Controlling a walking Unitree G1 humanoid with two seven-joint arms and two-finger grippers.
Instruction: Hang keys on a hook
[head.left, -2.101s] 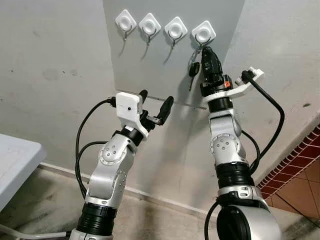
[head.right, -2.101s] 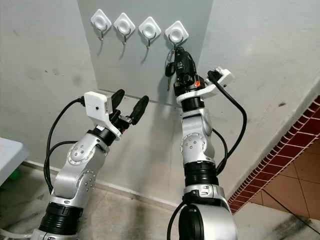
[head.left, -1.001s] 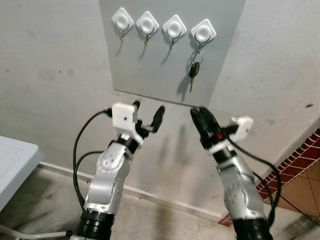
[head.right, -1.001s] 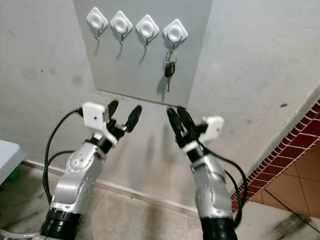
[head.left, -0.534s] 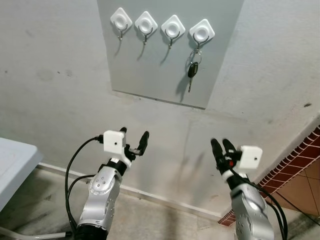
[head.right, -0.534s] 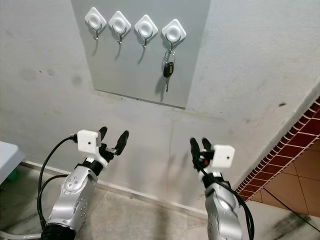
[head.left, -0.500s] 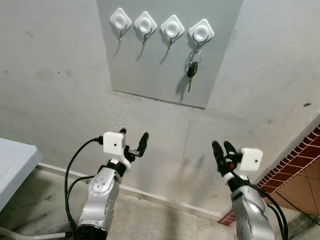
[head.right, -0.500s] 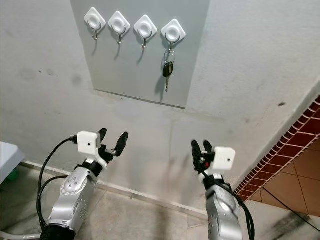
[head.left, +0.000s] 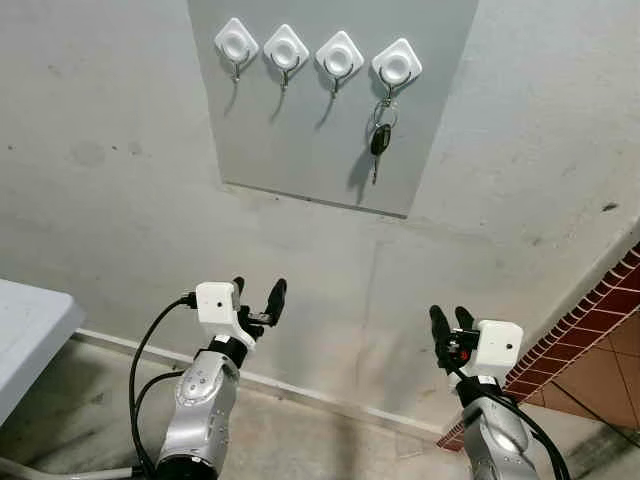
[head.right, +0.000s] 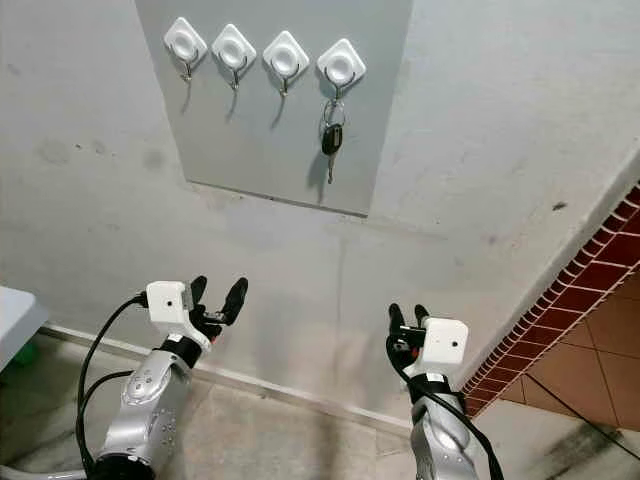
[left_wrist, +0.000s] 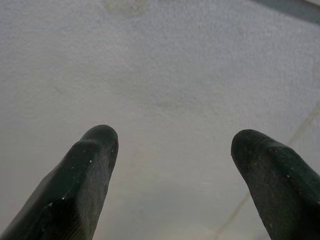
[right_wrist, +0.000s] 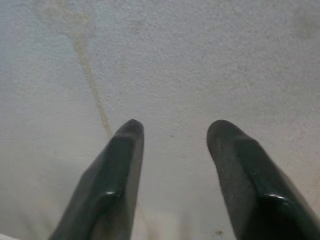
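Fingers (head.left: 277, 290) spread, empty; four hooks (head.left: 287, 47), one keys (head.left: 380, 138) on rightmost.

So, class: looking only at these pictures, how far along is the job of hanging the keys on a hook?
Done: the black-headed key on its metal ring hangs from the rightmost white diamond-shaped hook on the grey wall panel. In hand: nothing; the left gripper and the right gripper are both open, low and well below the panel. Left: nothing visible, the other three hooks bare.
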